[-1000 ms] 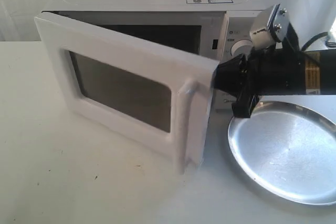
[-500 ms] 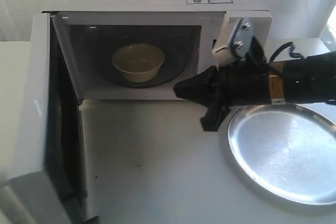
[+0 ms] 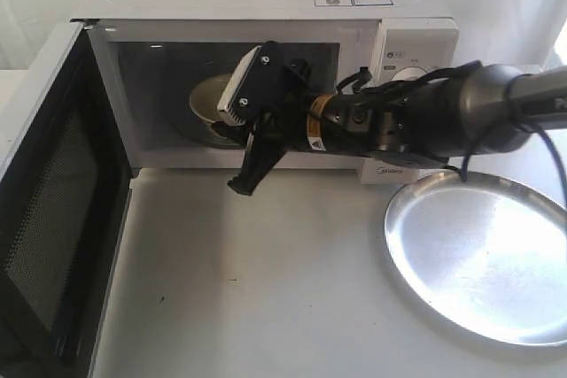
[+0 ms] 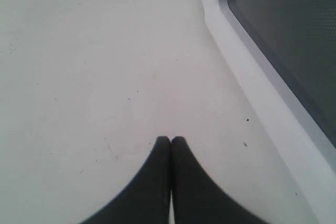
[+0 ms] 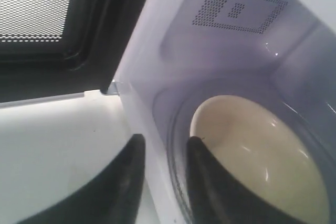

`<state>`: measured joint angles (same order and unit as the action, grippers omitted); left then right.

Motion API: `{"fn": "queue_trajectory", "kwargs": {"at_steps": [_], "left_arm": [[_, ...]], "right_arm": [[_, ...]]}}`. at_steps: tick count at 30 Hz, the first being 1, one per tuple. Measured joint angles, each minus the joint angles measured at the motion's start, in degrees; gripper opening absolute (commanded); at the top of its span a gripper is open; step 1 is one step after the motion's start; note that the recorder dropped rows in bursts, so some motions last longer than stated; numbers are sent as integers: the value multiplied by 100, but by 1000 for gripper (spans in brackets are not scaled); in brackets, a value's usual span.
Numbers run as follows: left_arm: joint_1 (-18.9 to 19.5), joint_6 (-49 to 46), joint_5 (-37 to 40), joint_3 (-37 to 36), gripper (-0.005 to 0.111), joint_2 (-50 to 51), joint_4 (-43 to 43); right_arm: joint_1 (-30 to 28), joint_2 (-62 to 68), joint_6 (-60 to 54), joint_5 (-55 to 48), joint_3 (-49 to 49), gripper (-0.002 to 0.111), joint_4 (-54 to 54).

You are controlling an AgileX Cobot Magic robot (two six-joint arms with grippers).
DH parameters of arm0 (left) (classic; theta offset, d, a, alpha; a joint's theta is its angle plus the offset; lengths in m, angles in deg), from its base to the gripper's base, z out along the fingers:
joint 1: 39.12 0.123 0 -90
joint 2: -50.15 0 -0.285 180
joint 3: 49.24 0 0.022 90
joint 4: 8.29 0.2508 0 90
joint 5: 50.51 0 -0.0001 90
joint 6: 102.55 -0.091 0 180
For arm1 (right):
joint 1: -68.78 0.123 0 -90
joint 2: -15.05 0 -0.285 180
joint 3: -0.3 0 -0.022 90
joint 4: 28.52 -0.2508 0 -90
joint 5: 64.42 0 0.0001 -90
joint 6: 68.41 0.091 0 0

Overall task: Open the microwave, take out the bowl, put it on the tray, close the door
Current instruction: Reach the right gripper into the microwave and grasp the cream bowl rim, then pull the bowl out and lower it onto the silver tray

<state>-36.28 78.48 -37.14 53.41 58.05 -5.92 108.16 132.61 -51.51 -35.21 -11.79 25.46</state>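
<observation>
The white microwave [image 3: 412, 42] stands open, its door [image 3: 53, 210] swung out to the left with the dark perforated inner side showing. The cream bowl [image 3: 204, 99] sits inside on the glass turntable, partly hidden by my right arm. My right gripper [image 3: 241, 150] is at the cavity mouth. In the right wrist view it [image 5: 166, 139] is open: one fingertip lies by the rim of the bowl [image 5: 262, 150], the other outside the cavity's front edge. My left gripper [image 4: 170, 139] is shut on nothing, low over the table beside the door [image 4: 283, 40]. The silver tray [image 3: 483, 254] lies at the right.
The open door takes up the left front of the table [image 3: 257, 281]. My right arm [image 3: 416, 121] stretches across the microwave's control panel and above the tray's far rim. The cavity's side wall [image 5: 236, 35] with a perforated vent is close to the bowl.
The door has swung from half open to fully open at the left. My right gripper has moved left from the door handle to the cavity mouth, in front of the bowl.
</observation>
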Motion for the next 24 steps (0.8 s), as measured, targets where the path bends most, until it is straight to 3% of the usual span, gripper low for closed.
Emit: {"fn": "queue_trajectory", "kwargs": {"at_steps": [3,5,7,10,14,15,24], "left_arm": [[0,0,0,0,0,0,0],[0,0,0,0,0,0,0],[0,0,0,0,0,0,0],[0,0,0,0,0,0,0],[0,0,0,0,0,0,0],[0,0,0,0,0,0,0],[0,0,0,0,0,0,0]], "right_arm": [[0,438,-14,-15,479,70,0],[21,692,-14,-70,752,71,-11],[52,960,-2,-303,1049,65,-11],[122,1274,-2,-825,1379,47,-33],[232,1478,-2,-1389,1642,6,-33],[252,1479,-14,-1549,1683,0,-20],[607,790,116,-2371,1664,0,-7]]}}
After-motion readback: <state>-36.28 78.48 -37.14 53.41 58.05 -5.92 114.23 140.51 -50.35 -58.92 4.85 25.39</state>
